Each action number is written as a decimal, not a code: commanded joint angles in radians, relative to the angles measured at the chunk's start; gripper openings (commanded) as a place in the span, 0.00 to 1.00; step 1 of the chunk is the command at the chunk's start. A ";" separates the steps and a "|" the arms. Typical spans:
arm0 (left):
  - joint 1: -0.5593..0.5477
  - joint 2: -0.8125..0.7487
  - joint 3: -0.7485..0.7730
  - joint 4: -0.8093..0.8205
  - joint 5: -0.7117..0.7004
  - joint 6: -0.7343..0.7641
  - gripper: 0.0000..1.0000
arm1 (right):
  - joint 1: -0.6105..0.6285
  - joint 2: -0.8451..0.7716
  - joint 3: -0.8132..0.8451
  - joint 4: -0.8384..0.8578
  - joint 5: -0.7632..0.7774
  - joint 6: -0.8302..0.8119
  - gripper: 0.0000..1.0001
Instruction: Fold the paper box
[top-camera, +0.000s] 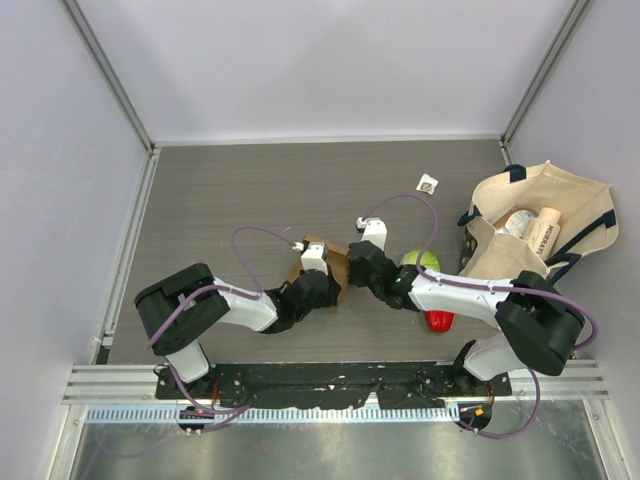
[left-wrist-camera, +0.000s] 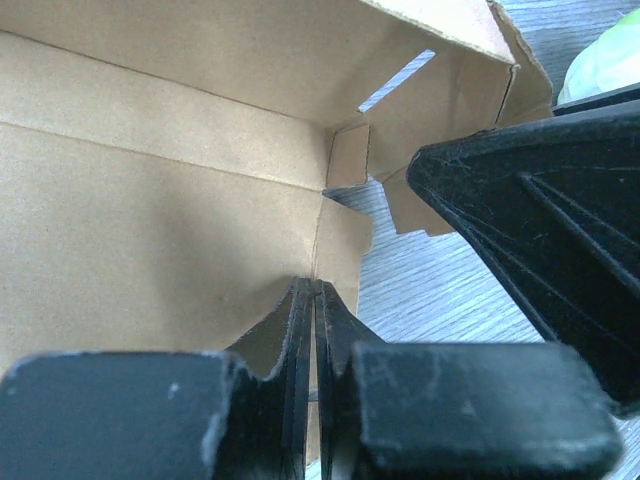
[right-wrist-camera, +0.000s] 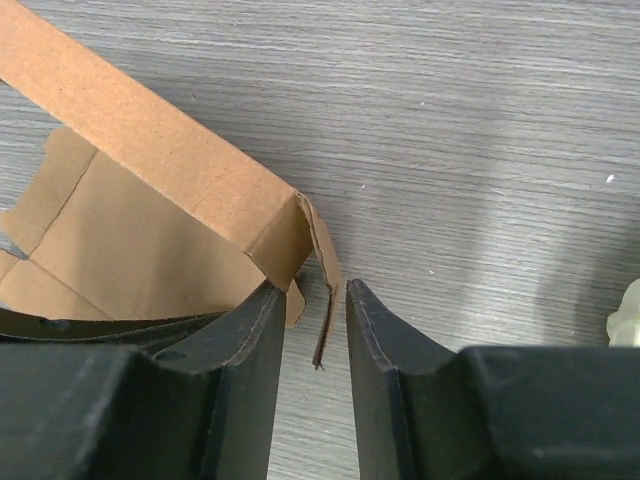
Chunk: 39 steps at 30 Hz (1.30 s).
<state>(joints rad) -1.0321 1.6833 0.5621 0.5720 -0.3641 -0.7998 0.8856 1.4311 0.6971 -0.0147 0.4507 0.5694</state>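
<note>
— Half done at best. Box (top-camera: 337, 262) sits mid-counter (top-camera: 250, 190) between my arms, its walls partly raised.
— Grips?
— My left gripper (left-wrist-camera: 312, 330) is nearly shut, its tips at a crease in the cardboard. My right gripper (right-wrist-camera: 315, 330) is spread, with a loose flap (right-wrist-camera: 325, 290) standing unclamped between its jaws.
— What's left?
— I judge the flap and corners need tucking; nothing looks locked.

robotics lab cell: bare white walls (top-camera: 300, 60) enclose a grey table (top-camera: 250, 190), two arms (top-camera: 240, 305) bolted to a metal rail (top-camera: 100, 385).
</note>
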 joint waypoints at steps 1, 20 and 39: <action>-0.002 -0.016 0.047 -0.052 0.011 0.039 0.08 | 0.012 -0.006 0.001 0.041 0.052 -0.051 0.34; 0.000 0.036 0.059 -0.057 -0.004 0.016 0.18 | 0.030 -0.037 -0.018 -0.013 0.026 0.021 0.35; -0.003 -0.052 0.029 -0.191 -0.033 0.031 0.26 | 0.023 -0.020 -0.007 -0.013 0.082 -0.063 0.35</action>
<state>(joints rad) -1.0332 1.7191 0.6296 0.5198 -0.3977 -0.8253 0.9108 1.4254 0.6624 -0.0544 0.4988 0.5495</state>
